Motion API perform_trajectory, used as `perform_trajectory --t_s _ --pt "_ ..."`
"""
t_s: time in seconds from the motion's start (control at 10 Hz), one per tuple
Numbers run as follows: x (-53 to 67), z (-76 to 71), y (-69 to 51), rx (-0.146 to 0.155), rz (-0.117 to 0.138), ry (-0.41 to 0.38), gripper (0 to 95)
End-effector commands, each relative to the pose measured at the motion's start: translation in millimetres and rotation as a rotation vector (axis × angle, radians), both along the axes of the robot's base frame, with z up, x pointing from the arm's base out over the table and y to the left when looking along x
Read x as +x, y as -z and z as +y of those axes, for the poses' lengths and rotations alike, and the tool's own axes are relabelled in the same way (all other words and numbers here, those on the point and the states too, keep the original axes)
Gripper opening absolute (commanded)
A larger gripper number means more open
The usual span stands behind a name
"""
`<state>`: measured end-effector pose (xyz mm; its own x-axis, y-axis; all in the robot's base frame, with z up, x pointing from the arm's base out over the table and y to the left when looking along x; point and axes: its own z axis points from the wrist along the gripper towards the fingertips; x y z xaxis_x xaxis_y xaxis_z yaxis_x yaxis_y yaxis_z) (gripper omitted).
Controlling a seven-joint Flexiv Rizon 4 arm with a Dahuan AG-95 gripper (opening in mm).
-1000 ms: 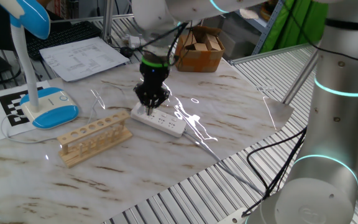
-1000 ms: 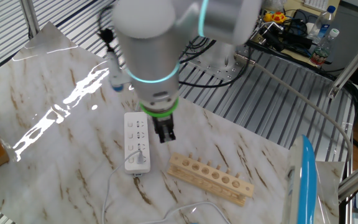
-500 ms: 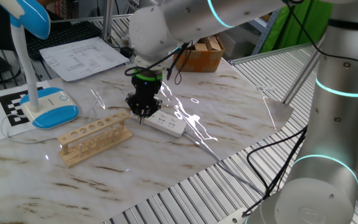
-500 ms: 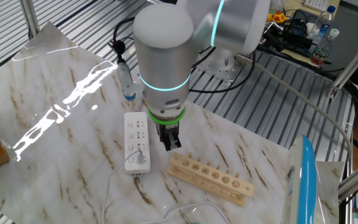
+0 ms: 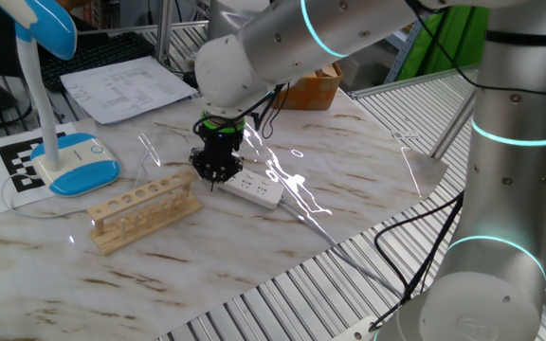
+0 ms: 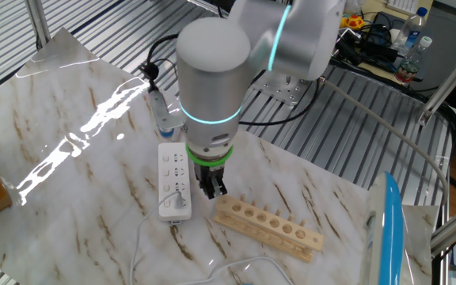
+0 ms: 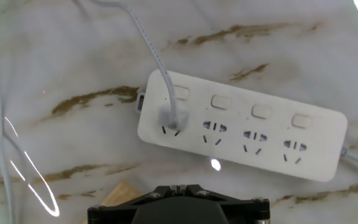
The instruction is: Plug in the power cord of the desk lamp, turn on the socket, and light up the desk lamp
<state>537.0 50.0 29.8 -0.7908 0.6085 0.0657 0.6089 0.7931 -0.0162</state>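
The closed, empty gripper [image 6: 213, 188] points down beside the socket [image 6: 173, 180], whose long axis runs past it, power cord [image 7: 154, 53] plugged into its end outlet.

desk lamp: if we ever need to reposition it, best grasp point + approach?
On the desk lamp, probably the slim white neck, approached from the side with the jaws level. It stands upright and looks thin enough to close on; the oval base and blue head look too broad.
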Motion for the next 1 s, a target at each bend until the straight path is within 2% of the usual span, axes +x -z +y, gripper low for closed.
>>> perform_trajectory --t_s 0.1,0.4,0.6,1.0 --pt "5.8 -4.7 5.7 0.001 -0.018 -0.002 0.0" --pt "13.9 -12.2 13.5 0.006 -0.038 -0.006 0.0" --pt "23.4 -23.6 18.0 0.015 -0.052 -0.022 0.0" --pt "37.2 -50.2 12.5 0.020 -0.050 -0.053 0.0"
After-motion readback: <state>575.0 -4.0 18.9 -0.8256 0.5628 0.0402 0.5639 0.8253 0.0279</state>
